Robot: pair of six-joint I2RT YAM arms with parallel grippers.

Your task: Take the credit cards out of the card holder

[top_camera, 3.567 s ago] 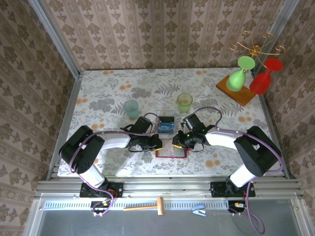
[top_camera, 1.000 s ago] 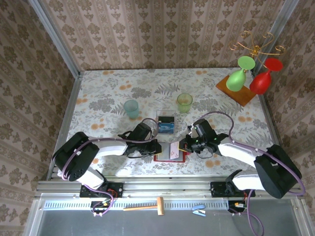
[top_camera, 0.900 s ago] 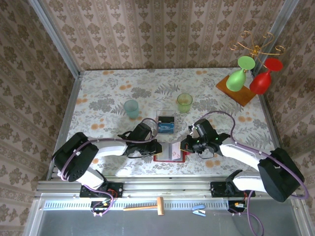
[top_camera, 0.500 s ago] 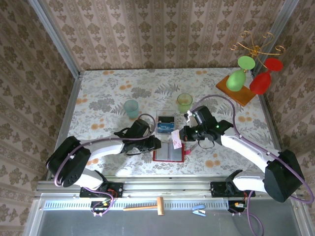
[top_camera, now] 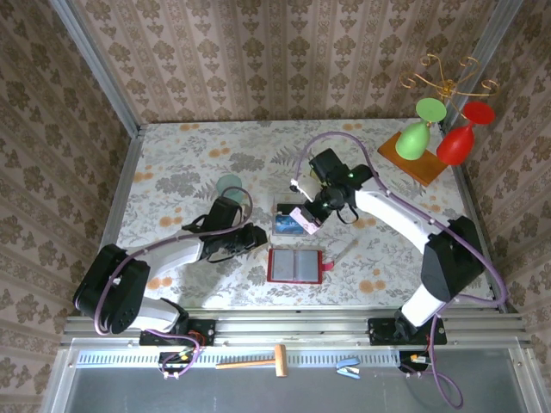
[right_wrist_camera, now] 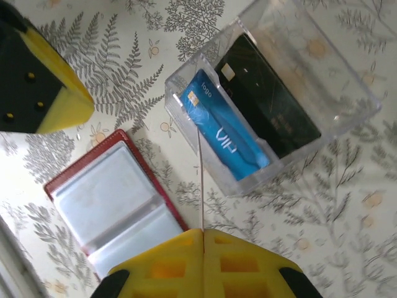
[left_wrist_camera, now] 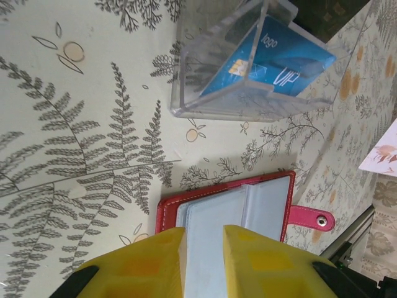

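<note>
Right gripper (right_wrist_camera: 203, 239): my fingers are pressed together on the white-pink card (left_wrist_camera: 383, 152), pinching it by one end. From the right wrist the card shows edge-on, as a thin line running toward 12 o'clock. From above it hangs tilted over the 3 o'clock end of the clear box (right_wrist_camera: 322, 68). Its free edge shows just past the box's near wall. Whether it touches, I cannot tell.

Left gripper (left_wrist_camera: 203, 239): my fingers stand a narrow gap apart, with nothing between them. In the top view the gripper sits at 10 o'clock of the card holder (top_camera: 299, 265), near it but not touching.

Card holder: it lies open and flat on the table (top_camera: 172, 163), grey pocket panels up with the red border around them. In the top view the snap tab (left_wrist_camera: 310, 218) sticks out at 3 o'clock.

Clear box: at 12 o'clock of the card holder, with a strip of table between them. The blue card (right_wrist_camera: 229, 139) stands tilted inside it, and a dark card (right_wrist_camera: 267, 99) stands just behind the blue one.

Elsewhere: a teal cup (top_camera: 228, 183) at 10 o'clock of the box, partly behind my left arm. A green glass (top_camera: 416, 133) and a red glass (top_camera: 455, 142) are at a wooden board (top_camera: 411, 165), well apart at 2 o'clock.
</note>
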